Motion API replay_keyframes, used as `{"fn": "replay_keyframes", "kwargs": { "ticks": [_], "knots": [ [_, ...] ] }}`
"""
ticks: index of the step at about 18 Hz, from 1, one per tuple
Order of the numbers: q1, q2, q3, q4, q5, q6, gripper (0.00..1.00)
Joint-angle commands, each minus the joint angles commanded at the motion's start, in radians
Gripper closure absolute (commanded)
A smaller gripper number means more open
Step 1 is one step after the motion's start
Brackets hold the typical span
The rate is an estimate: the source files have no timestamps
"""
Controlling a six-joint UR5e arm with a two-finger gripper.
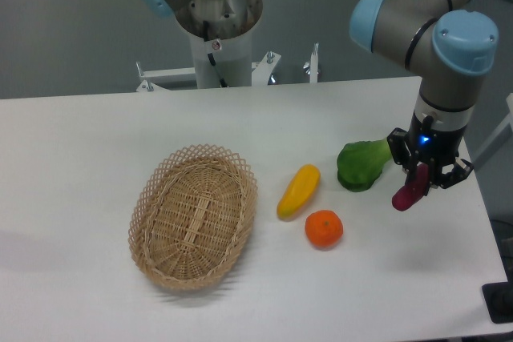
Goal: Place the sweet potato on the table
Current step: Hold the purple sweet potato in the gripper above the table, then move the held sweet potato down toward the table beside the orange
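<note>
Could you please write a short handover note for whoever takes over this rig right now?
Hand: shut on the sweet potato, held over the right side of the table, just right of the green vegetable.
Elsewhere on the table: wicker basket at left with nothing in it, yellow fruit and orange at centre.
Done: sweet potato grasped and carried.
Left: lower it onto a bare spot, likely right of the green vegetable, open the hand, and withdraw.

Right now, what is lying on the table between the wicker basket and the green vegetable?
In the fixed camera view, a yellow elongated fruit lies between the basket and the green vegetable. An orange sits just below that line. Otherwise the table there is bare.
</note>
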Motion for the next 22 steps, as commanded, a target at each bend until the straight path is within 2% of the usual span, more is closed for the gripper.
{"fn": "replay_keyframes", "kwargs": {
  "ticks": [2, 5, 9, 16, 22],
  "knots": [
    [-0.026, -0.023, -0.003, 0.061, -0.002, -0.063, 0.86],
    [-0.058, -0.08, -0.023, 0.21, 0.002, -0.109, 0.86],
    [-0.098, -0.153, -0.022, 0.307, 0.089, -0.129, 0.85],
    [-0.132, -0.222, -0.028, 0.319, 0.101, -0.126, 0.85],
    [-0.134, -0.226, -0.068, 0.333, 0.101, -0.117, 0.85]
  ]
}}
